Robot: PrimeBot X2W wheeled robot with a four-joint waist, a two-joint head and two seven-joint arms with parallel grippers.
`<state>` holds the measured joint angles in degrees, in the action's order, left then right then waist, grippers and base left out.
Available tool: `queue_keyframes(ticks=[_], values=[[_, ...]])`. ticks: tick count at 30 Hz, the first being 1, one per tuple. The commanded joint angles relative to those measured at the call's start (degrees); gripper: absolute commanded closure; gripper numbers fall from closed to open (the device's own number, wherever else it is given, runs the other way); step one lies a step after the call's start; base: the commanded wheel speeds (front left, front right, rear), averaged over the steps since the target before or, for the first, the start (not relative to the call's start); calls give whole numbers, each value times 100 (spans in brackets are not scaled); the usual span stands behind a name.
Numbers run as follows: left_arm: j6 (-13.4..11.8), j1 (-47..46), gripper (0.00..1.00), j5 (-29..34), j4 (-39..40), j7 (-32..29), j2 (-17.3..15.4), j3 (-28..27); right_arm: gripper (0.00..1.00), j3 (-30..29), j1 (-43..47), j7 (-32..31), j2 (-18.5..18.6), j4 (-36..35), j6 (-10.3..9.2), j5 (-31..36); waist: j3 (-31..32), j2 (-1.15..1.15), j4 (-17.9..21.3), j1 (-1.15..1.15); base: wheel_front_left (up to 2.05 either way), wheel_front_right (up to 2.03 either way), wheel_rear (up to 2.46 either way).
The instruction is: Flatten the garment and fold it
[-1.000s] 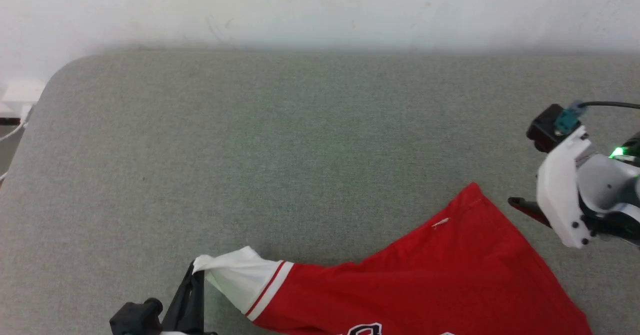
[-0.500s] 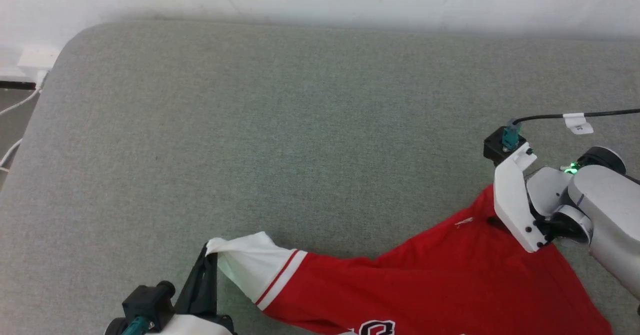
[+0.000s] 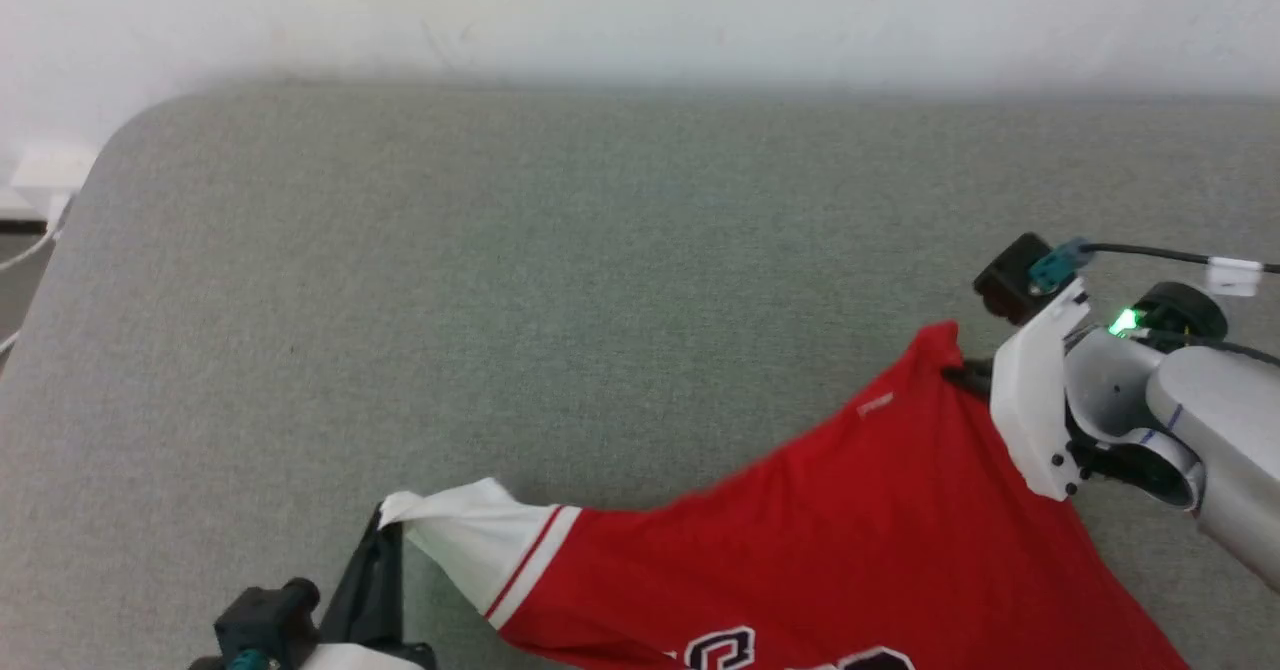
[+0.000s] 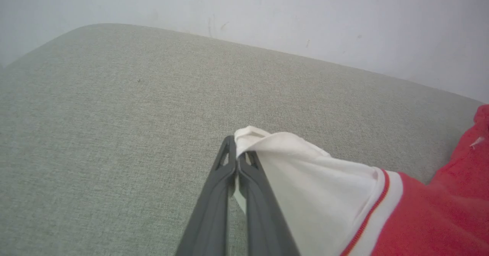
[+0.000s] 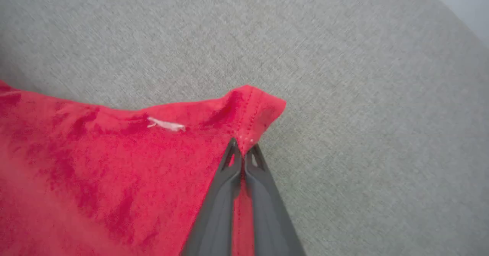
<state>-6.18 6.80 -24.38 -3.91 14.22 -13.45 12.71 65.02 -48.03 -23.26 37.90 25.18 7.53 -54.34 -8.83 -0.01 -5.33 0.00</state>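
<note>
– On the grey padded surface (image 3: pixel 500 300), low in the head view, your garment (image 3: pixel 860 550) stretches from lower left to right, red body up, with the top of a black-and-white print (image 3: pixel 730 650) at the bottom edge.
– And my left gripper (image 4: pixel 236 151)?
– Your left fingers are pressed together on the tip of the white sleeve (image 4: pixel 305 179). You hold it pinched, the cloth pulled to a point and draped off to the right, down to the red-and-white trim (image 4: pixel 382 196).
– The right gripper (image 5: pixel 243 153)?
– Closed as well, on the red cloth just below a stitched corner (image 5: pixel 261 103) of the body. That corner stands up in a small peak above your fingertips. A small white mark (image 5: pixel 166 125) sits on the red just to the left of it in your right wrist view.
– Is the cloth flat between the two?
– No. From the head, the upper edge runs from the sleeve tip up to the right-hand peak with a dip between, and the red shows soft wrinkles. Behind the surface stands a pale wall (image 3: pixel 640 10). A black cable (image 3: pixel 1150 252) leads off your right wrist, where a green light (image 3: pixel 1122 322) glows.
</note>
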Motion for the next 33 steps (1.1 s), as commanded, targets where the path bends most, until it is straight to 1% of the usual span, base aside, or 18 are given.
queue_keyframes(ticks=[1, 4, 8, 13, 18, 23, 29, 33], values=[[-38, 53, 100, 8, 41, 39, -113, -72, 100, -50, -32, 241, 92, -103, -4, -27, 301, 1, 225, 0, 0, 0, 0], [-74, 37, 100, 66, 162, 32, -257, -147, 100, -212, 36, 750, 226, -303, -4, -125, 555, 1, 377, 0, 0, 0, 0], [-88, -193, 100, 205, 411, -45, -489, -202, 100, -493, 94, 1302, 311, -468, -4, -56, 823, 1, 545, 0, 0, 0, 0], [-63, -952, 100, 386, 700, -194, -723, -251, 100, -1025, 58, 1905, 257, -597, -4, 192, 1023, 1, 682, 0, 0, 0, 0], [89, -2223, 100, 608, 710, -372, -887, -173, 100, -1682, -95, 2307, 64, -525, -4, 545, 1096, 1, 763, 0, 0, 0, 0], [292, -3684, 100, 796, 419, -551, -900, -7, 100, -2259, -378, 2376, -203, -390, -4, 973, 991, 1, 867, 0, 0, 0, 0], [523, -5364, 100, 989, -253, -671, -804, 193, 100, -2910, -968, 2416, -566, -228, -4, 1445, 599, 1, 949, 0, 0, 0, 0], [619, -6502, 100, 1078, -799, -671, -713, 234, 100, -3309, -1542, 2363, -758, -126, -4, 1764, 146, 1, 949, 0, 0, 0, 0]])
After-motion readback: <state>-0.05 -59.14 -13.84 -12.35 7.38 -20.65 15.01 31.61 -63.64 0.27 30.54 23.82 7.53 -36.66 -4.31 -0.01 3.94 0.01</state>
